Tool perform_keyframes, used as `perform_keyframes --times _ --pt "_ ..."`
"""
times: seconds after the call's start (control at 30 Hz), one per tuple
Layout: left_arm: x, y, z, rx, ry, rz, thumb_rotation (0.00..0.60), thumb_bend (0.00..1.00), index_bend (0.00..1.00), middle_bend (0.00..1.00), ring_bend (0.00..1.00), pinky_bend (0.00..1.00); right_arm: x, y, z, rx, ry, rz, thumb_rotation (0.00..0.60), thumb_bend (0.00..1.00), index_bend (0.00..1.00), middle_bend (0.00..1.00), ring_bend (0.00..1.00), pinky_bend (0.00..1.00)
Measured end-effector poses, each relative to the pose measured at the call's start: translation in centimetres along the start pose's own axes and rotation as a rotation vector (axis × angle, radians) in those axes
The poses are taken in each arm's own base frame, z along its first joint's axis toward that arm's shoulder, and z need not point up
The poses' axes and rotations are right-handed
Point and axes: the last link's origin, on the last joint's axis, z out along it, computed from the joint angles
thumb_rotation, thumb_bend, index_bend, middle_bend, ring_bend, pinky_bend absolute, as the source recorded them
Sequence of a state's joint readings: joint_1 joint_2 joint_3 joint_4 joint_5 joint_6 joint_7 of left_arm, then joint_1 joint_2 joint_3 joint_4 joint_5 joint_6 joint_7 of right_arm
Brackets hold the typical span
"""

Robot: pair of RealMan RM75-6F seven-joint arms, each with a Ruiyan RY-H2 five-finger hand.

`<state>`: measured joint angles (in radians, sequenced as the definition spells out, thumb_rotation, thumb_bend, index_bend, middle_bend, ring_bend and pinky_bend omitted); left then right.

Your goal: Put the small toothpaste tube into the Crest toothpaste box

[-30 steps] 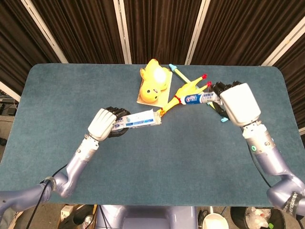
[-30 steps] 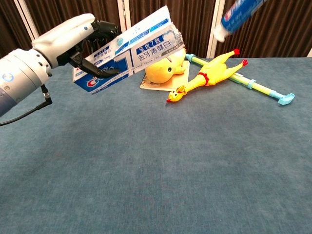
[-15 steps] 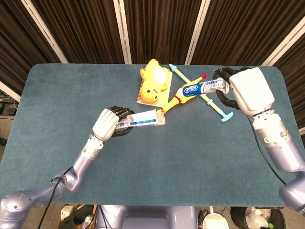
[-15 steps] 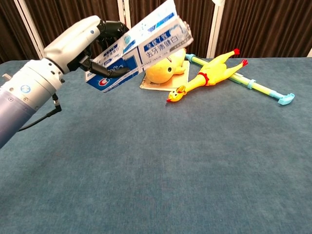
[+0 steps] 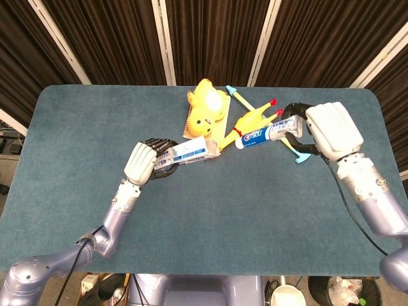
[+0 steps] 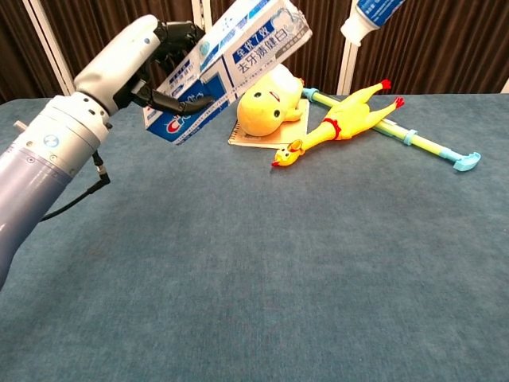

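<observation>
My left hand (image 5: 141,162) grips the Crest box (image 5: 191,152) aloft; right hand (image 5: 325,131) holds the small tube (image 5: 262,134) at its 3 o'clock. Box mouth possibly collapsed; the cap may snag.

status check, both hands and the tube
Left robot hand grips Crest box, raised off table. Right robot hand holds toothpaste tube, cap toward box's open end, not in yet. Rubber chicken lies below.
</observation>
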<state>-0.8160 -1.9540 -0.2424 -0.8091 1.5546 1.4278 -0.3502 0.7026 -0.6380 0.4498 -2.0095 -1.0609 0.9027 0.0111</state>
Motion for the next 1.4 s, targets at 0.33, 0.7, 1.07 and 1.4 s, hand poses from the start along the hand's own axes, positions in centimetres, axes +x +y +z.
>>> perform_keyframes --times 0.33,0.7,1.07,1.4 --pt "-1.0 -0.2 -0.2 0.023 -0.005 -0.004 0.600 0.43 0.35 0.51 0.50 0.55 1.3 -0.4 0.1 -0.020 -0.012 0.125 0.600 0.81 0.90 0.76 0.69 0.62" --pt "-2.0 0.9 0.3 -0.001 -0.005 -0.025 0.600 0.43 0.34 0.51 0.49 0.55 2.0 -1.5 0.0 -0.017 -0.054 0.235 0.600 0.81 0.90 0.76 0.69 0.62" --pt "-2.7 1.9 0.3 -0.019 -0.011 -0.044 0.600 0.43 0.34 0.51 0.49 0.55 2.0 -3.0 0.0 0.009 -0.070 0.264 0.600 0.81 0.90 0.76 0.69 0.62" --pt "-3.1 2.8 0.6 -0.029 0.002 -0.086 0.600 0.43 0.33 0.50 0.49 0.55 2.1 -2.7 0.1 -0.003 -0.072 0.290 0.600 0.81 0.90 0.76 0.69 0.62"
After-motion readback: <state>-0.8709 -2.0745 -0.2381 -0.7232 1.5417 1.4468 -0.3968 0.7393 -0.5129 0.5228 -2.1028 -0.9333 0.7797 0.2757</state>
